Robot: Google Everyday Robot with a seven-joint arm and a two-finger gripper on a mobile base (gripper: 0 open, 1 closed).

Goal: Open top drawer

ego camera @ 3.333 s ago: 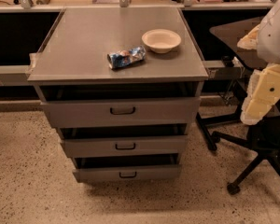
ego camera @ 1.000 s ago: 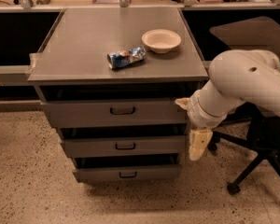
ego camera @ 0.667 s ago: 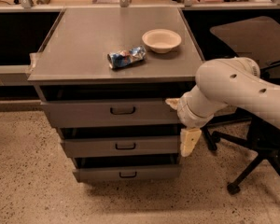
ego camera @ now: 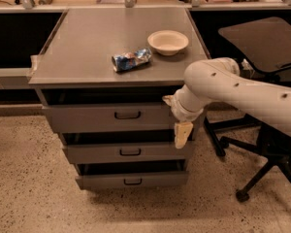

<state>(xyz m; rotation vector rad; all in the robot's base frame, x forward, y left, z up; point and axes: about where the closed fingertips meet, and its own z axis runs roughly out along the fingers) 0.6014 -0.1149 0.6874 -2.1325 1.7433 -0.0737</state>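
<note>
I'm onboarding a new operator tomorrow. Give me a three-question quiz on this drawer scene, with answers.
1. True or false: the gripper is on the handle of the top drawer.
2. What lies beside the bowl on the cabinet top? A: a blue packet. B: a mug. C: a sponge.
3. How many drawers are under that top?

Key:
1. False. It hangs near that drawer's right end, away from the handle.
2. A.
3. Three.

Swung in from far right, arm (ego camera: 223, 84) now reaching across right end of top drawer (ego camera: 106, 116), pincer (ego camera: 183, 135) shifted further left and down, hanging fingers-down just above middle drawer (ego camera: 97, 153).
</note>
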